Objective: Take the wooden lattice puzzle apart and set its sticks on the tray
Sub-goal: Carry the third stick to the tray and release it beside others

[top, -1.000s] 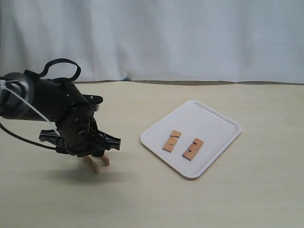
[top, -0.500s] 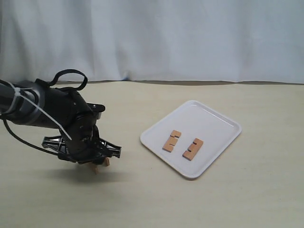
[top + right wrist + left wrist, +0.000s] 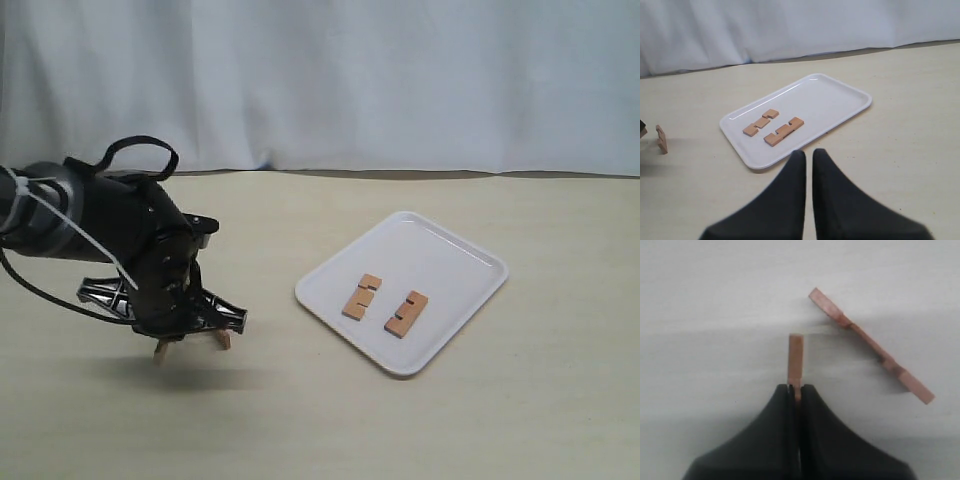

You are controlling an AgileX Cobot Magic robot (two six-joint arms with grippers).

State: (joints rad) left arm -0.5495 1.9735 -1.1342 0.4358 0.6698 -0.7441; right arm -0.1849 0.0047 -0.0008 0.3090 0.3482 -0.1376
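Observation:
No crossed grid is in view, only single sticks. Two notched sticks (image 3: 361, 296) (image 3: 406, 313) lie flat side by side on the white tray (image 3: 450, 255). My left gripper (image 3: 190, 338) hangs low over the table left of the tray, shut on the end of a third stick (image 3: 795, 362). A fourth stick (image 3: 870, 345) rests on its edge on the table close beside it, free. Under the left gripper, stick ends show at both sides (image 3: 160, 350) (image 3: 222, 340). My right gripper (image 3: 805, 152) is empty, open just a narrow gap, away from the tray.
A white curtain (image 3: 320, 80) closes off the back of the beige table (image 3: 300, 420). The left arm's black body and cable loop (image 3: 120, 240) stand above the two loose sticks. The right arm is outside the exterior view.
The left gripper dropped lower and shifted slightly left. The two sticks under it, together a second ago, now sit apart, one drawn off to the left.

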